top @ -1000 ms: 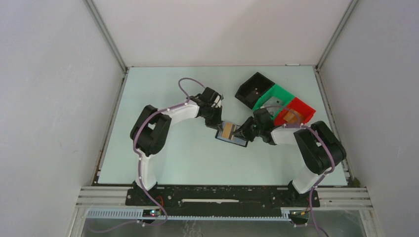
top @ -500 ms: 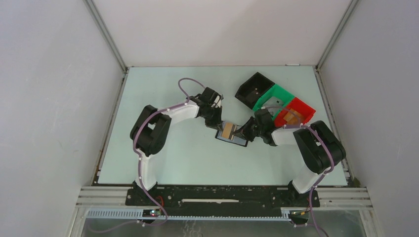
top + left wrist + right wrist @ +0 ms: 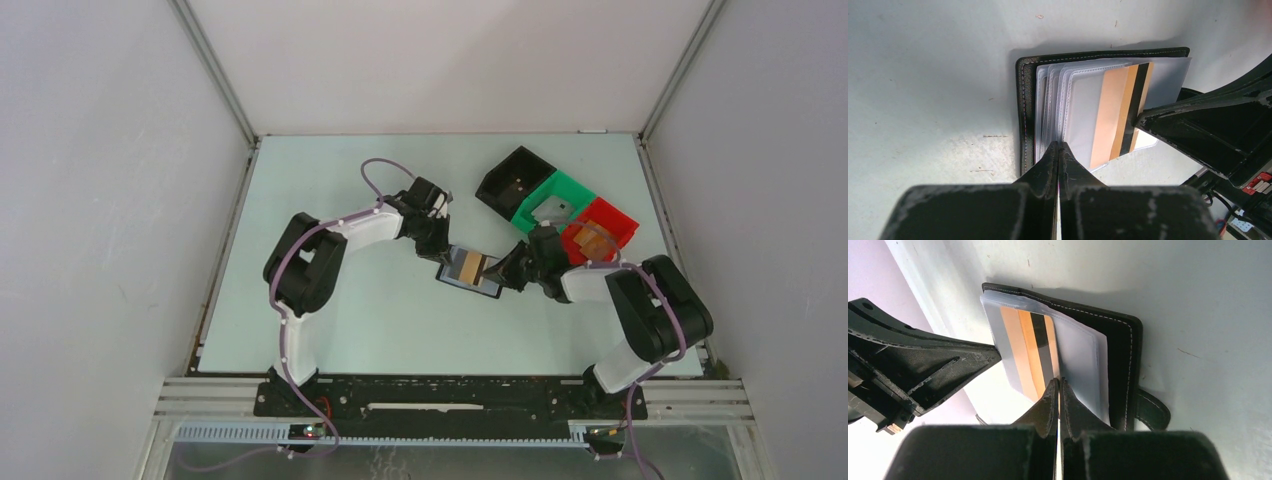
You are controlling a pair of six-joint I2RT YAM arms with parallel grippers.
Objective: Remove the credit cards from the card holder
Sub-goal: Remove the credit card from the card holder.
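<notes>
The left gripper [image 3: 1058,149], jaws pressed together, pinches the edge of the clear sleeves [image 3: 1052,95] fanned in the unfolded black wallet [image 3: 1024,100], while an orange, black-striped card [image 3: 1110,120] juts right into the right gripper [image 3: 1141,121], whose tips are closed.

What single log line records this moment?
card holder: open; left gripper: shut at its edge; right gripper: shut on orange card, partly out

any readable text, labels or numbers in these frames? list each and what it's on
None readable.
card holder: no print visible.
striped card: orange and black bands only, no lettering.
small pale tag, corner of left wrist view: too blurred to read.
</notes>
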